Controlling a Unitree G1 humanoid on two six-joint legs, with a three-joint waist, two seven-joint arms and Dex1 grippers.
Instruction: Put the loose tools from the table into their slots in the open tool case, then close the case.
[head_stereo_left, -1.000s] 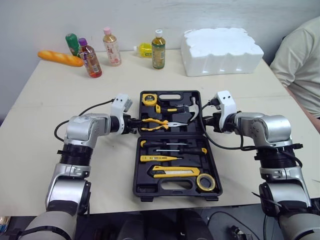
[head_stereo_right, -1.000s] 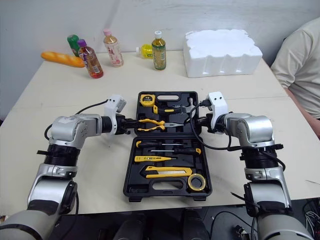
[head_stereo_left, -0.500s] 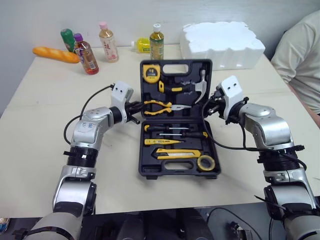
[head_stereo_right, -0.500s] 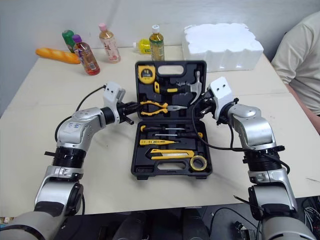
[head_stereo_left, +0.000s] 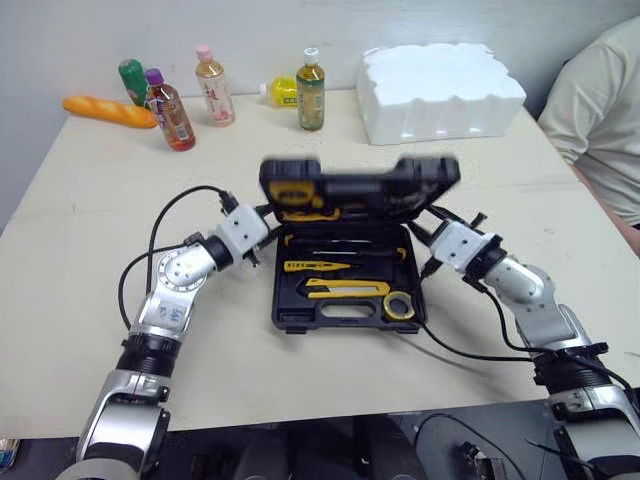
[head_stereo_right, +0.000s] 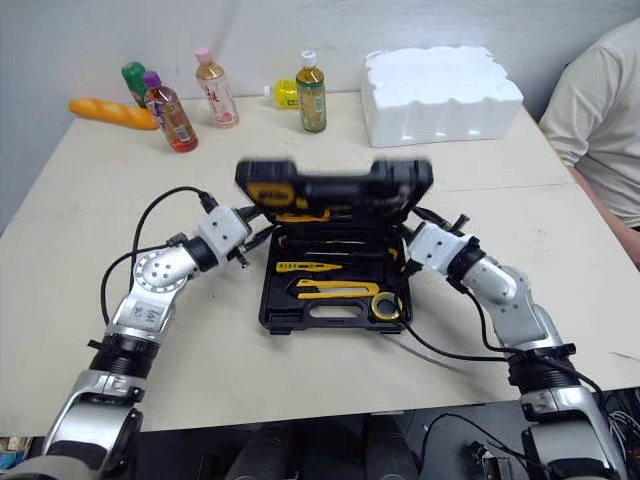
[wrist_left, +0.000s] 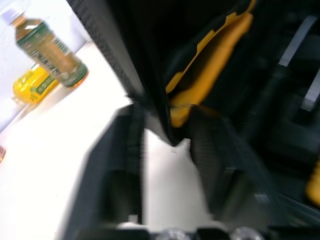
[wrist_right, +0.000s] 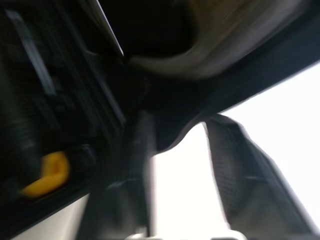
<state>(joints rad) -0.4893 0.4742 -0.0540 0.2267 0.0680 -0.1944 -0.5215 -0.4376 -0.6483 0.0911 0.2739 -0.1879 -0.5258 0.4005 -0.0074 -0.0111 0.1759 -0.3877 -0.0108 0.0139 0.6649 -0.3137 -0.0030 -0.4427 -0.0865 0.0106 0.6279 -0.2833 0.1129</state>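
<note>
The tool case (head_stereo_left: 300, 318) sits open in the middle of the table (head_stereo_left: 80, 250), its lid (head_stereo_left: 360, 180) half raised and leaning over the base, blurred. My left gripper (head_stereo_left: 265, 235) is at the lid's left edge and my right gripper (head_stereo_left: 425, 240) at its right edge. On each the fingers stand apart, with the lid's rim between them. In the base lie a yellow utility knife (head_stereo_left: 348, 289), a yellow tester pen (head_stereo_left: 305, 266), screwdrivers (head_stereo_left: 340, 254) and a roll of tape (head_stereo_left: 399, 305). Yellow-handled pliers (wrist_left: 210, 65) sit inside the lid.
</note>
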